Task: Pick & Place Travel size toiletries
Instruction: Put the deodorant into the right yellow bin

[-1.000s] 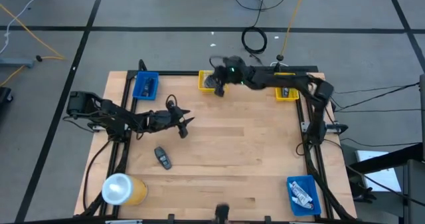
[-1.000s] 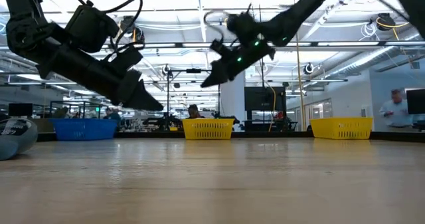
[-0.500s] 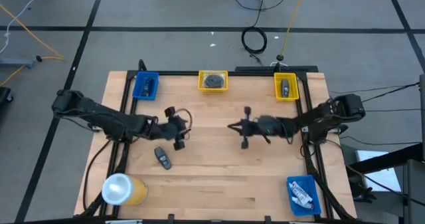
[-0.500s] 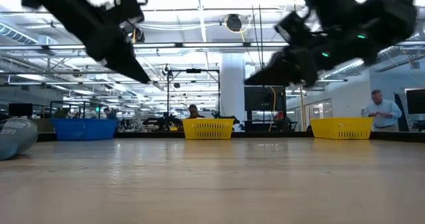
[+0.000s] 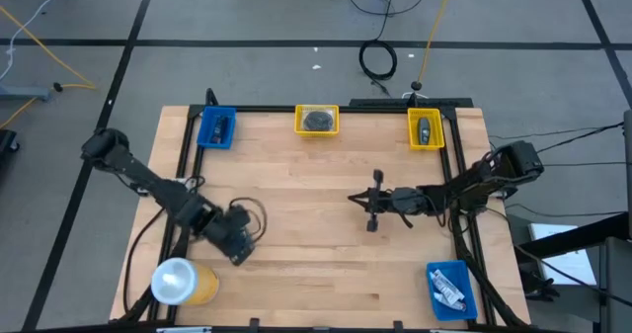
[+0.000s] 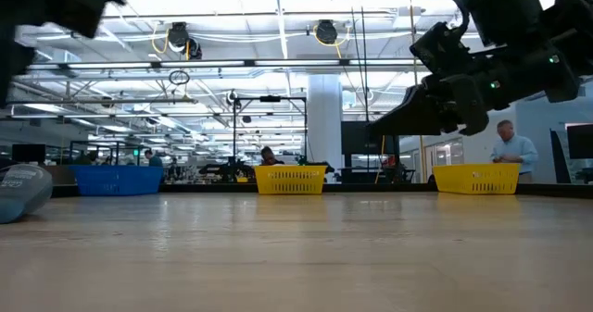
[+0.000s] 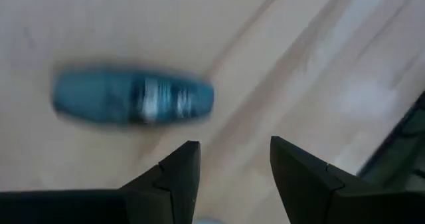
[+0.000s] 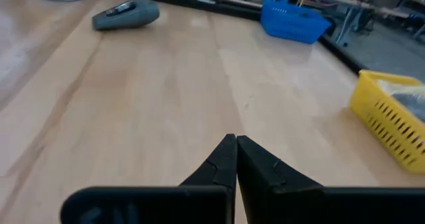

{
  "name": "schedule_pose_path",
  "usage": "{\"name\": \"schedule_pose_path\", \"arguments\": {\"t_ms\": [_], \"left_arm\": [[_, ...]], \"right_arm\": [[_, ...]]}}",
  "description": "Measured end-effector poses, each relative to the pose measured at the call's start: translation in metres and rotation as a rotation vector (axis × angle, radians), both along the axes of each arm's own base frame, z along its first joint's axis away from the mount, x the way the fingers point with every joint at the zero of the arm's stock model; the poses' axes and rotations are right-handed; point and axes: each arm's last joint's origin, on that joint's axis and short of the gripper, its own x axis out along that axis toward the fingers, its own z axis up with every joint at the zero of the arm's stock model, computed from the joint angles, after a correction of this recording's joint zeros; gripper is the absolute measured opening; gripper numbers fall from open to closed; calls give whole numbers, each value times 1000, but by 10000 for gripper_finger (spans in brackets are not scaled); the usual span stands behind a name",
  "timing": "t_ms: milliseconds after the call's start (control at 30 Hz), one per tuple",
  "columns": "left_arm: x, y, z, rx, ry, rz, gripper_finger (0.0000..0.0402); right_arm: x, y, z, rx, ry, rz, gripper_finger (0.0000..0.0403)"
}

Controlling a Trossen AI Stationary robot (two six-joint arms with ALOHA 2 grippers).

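We see left gripper (image 7: 229,167) fingers spread, above dark oblong piece (image 7: 133,96) on table (image 5: 316,264). Right gripper (image 8: 235,159) pressed together mid-table.

— Where does your high camera sit?
— Straight above, looking down on the whole bench (image 5: 326,234) and the floor round it.
— And your low one?
— At bench-top height, facing level across the wood to the yellow bin (image 6: 290,179) at the far edge and the hall behind. You see that same bin (image 5: 317,121) from above.
— The wrists?
— Your left wrist camera hangs close over the wood, above a dark oblong piece (image 7: 133,96). Your right looks low across the bench towards it (image 8: 126,15).
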Motion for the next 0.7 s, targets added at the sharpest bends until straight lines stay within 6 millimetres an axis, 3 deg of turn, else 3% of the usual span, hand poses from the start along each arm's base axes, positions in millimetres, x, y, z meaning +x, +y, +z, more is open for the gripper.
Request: {"name": "schedule_pose_path", "arguments": {"t_ms": [233, 400, 700], "left_arm": [[-22, -12, -21, -44, 123, 106, 179], [-29, -18, -29, -9, 91, 189, 179], [-41, -4, -68, 41, 128, 248, 179]], "right_arm": [[-8, 13, -5, 24, 18, 49, 1], [-8, 17, -2, 31, -14, 68, 1], [-7, 15, -1, 31, -24, 57, 1]]}}
